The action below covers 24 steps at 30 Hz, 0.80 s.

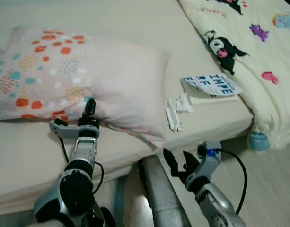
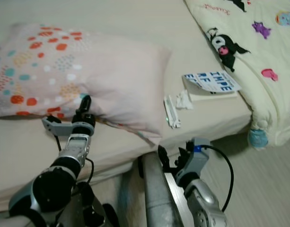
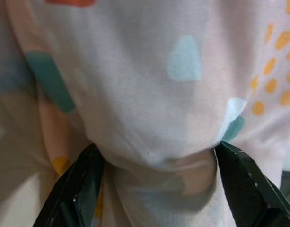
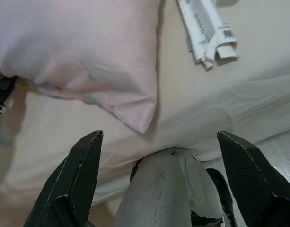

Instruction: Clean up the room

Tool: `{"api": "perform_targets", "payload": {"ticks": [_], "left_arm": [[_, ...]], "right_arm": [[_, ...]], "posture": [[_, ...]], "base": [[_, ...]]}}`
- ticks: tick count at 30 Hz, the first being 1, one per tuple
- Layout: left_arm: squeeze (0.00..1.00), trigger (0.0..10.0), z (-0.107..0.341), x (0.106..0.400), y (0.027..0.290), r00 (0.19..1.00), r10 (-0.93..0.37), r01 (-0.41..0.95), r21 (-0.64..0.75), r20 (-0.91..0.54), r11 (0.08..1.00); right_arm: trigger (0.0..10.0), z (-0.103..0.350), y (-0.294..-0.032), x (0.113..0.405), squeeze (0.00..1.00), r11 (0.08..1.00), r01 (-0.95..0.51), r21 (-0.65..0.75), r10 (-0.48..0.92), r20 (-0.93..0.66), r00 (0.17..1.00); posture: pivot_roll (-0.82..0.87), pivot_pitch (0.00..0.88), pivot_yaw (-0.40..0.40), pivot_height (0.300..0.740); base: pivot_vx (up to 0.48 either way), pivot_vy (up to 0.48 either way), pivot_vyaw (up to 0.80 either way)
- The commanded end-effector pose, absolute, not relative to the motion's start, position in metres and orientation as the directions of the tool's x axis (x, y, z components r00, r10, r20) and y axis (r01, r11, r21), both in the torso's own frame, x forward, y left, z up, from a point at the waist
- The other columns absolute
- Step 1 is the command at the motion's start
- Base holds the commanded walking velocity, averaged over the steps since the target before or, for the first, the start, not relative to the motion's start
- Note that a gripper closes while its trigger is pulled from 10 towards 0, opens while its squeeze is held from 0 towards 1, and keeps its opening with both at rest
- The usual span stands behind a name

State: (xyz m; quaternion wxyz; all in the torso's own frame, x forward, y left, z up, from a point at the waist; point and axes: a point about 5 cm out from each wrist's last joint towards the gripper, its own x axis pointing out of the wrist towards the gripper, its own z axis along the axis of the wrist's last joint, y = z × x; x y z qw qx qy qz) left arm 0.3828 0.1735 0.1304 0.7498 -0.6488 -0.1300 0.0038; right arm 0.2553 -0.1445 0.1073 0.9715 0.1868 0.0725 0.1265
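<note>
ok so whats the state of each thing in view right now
pillow: lying on the bed, near edge bunched between the left gripper's fingers
left gripper: at the pillow's near edge, jaws around a fold of its fabric
right gripper: jaws open, holding nothing, below the bed edge
blanket: rumpled, hanging over the bed's corner
booklet: lying flat on the bed
white wrapper: crumpled, lying on the bed

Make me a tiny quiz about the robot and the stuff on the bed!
1. True or false: the left gripper has its fingers around a fold of the pillow.
2. What lies nearest the white wrapper? A) booklet B) blanket
3. Fill in: the right gripper hangs open below the edge of the ____.

Key: 1 true; 2 A; 3 bed.
</note>
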Motion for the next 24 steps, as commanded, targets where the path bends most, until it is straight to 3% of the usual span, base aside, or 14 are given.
{"api": "perform_targets", "payload": {"ticks": [1,12,20,21,24], "left_arm": [[0.0,10.0,0.128,0.382,0.171,0.964,0.196,0.161,-0.981,0.18,0.111],[0.0,10.0,0.188,0.403,0.152,0.906,0.186,0.385,-0.923,0.381,0.016],[0.0,10.0,0.188,0.403,0.152,0.906,0.186,0.385,-0.923,0.381,0.016],[0.0,0.0,0.199,0.407,0.142,0.906,0.14,0.398,-0.917,0.399,0.032],[0.0,0.0,0.203,0.409,0.134,0.912,0.102,0.394,-0.918,0.397,0.05]], "right_arm": [[10.0,0.105,-0.147,0.248,0.0,0.891,-0.2,0.408,0.268,-0.116,0.956],[10.0,0.111,-0.139,0.239,0.0,0.873,-0.23,0.431,0.303,-0.11,0.947],[10.0,0.111,-0.139,0.239,0.0,0.873,-0.23,0.431,0.303,-0.11,0.947],[10.0,0.115,-0.137,0.24,0.0,0.871,-0.231,0.433,0.302,-0.103,0.948],[10.0,0.118,-0.138,0.24,0.0,0.871,-0.231,0.434,0.3,-0.096,0.949]], "posture": [[-0.47,0.544,-0.075,0.587],[-0.47,0.56,-0.077,0.587],[-0.47,0.56,-0.077,0.587],[-0.47,0.553,-0.06,0.587],[-0.47,0.552,-0.059,0.587]], "base": [[0.0,0.0,0.0],[0.0,0.0,0.0],[0.0,0.0,0.0],[0.0,0.0,0.0],[0.0,0.0,0.0]]}}
